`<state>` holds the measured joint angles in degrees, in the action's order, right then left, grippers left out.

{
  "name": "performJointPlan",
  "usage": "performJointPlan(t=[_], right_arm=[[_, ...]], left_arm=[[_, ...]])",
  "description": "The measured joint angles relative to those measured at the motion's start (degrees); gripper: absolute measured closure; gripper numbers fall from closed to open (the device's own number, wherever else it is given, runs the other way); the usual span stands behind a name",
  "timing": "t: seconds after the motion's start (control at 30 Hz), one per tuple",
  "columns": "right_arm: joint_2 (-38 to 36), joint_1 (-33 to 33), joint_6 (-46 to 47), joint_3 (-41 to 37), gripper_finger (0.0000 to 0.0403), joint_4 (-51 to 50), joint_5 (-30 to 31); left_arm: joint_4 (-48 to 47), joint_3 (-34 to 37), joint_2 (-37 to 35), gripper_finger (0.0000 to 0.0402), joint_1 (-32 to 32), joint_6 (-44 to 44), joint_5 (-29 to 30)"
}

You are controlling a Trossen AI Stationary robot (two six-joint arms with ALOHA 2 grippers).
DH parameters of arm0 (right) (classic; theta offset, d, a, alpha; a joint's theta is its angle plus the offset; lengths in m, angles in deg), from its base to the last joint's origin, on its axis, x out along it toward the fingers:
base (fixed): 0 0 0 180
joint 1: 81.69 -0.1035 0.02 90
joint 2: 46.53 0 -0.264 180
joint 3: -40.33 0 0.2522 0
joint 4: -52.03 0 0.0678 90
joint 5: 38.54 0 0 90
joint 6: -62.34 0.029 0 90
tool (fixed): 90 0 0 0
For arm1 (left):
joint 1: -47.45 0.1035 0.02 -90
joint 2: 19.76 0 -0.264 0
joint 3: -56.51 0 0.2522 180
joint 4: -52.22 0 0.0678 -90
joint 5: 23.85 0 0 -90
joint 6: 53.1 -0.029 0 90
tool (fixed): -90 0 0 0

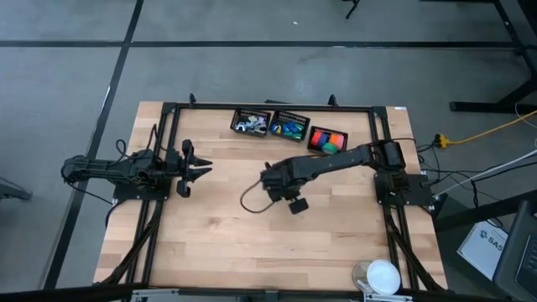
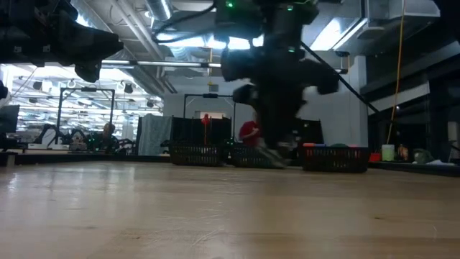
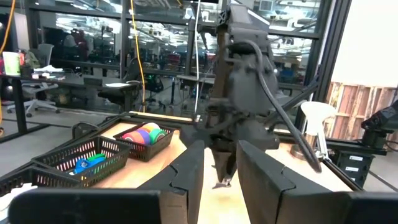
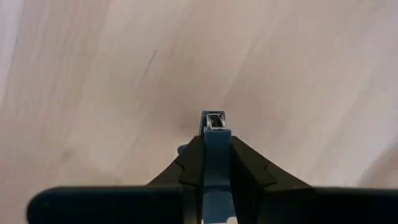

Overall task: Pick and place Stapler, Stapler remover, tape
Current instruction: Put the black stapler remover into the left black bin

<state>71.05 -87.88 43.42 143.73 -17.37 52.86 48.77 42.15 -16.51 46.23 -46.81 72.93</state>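
Pinched between the right gripper (image 4: 208, 163) fingers, a blue-grey stapler (image 4: 214, 127) points down at bare table (image 4: 93, 74). Overhead, that gripper (image 1: 277, 189) hangs mid-table, three baskets (image 1: 289, 126) behind; the left gripper (image 1: 195, 164) waits spread. Carry it back to the baskets, then release gently, I judge.

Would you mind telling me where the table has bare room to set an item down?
The wood in front of the right gripper is bare toward the white cup. The back edge is crowded: three baskets sit in a row.
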Motion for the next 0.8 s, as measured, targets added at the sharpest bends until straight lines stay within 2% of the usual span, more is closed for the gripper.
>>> performJointPlan(t=[0.3,0.53,0.8], right_arm=[[0.0,3.74,-3.93,2.05,0.0355,14.82,-0.14],[0.0,6.83,-4.17,2.08,0.0355,26.26,-3.15],[0.0,11.24,-4.11,2.08,0.0355,39.38,-3.59]], left_arm=[[0.01,0.0,-0.01,0.0311,-0.01,0.0,-0.01],[0.0,0.0,0.01,0.0311,0.0,0.0,0.0],[0.02,0.0,0.01,0.0311,-0.01,0.0,-0.01]])
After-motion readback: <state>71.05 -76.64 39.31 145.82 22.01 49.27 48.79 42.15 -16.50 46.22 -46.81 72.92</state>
